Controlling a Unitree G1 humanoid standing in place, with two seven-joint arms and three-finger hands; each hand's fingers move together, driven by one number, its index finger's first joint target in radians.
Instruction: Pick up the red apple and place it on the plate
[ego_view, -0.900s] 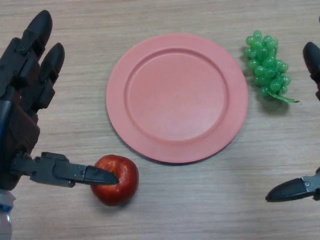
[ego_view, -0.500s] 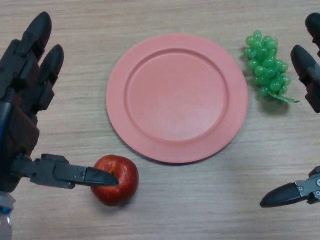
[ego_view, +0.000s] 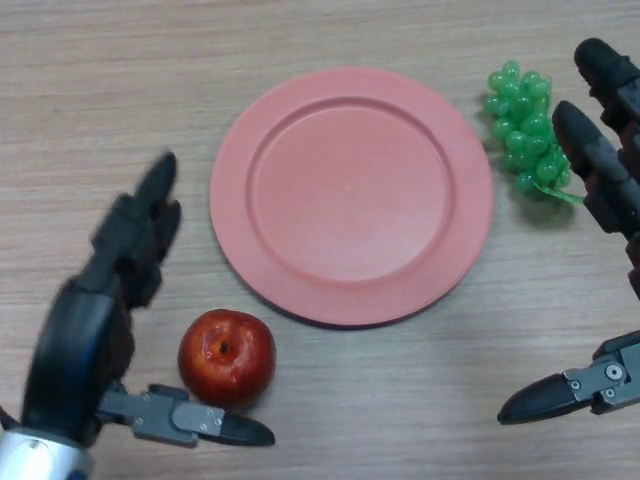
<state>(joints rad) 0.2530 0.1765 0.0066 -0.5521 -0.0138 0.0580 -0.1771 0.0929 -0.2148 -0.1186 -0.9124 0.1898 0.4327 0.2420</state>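
A red apple (ego_view: 227, 358) rests on the wooden table, just below the lower left rim of the pink plate (ego_view: 351, 195), which holds nothing. My left hand (ego_view: 90, 340) is open at the lower left, palm turned toward the apple. Its fingers reach up past the apple's left side and its thumb (ego_view: 205, 424) lies under the apple's near side. I cannot tell whether the thumb touches the fruit. My right hand (ego_view: 605, 180) is open at the right edge, with its thumb (ego_view: 560, 393) low on the right, far from the apple.
A bunch of green grapes (ego_view: 525, 128) lies right of the plate, close to my right hand's fingers. Bare wood shows above and below the plate.
My left hand dropped down and rotated, its thumb sliding off the apple's top to below it. My right hand moved further into view from the right. Apple and plate stayed put.
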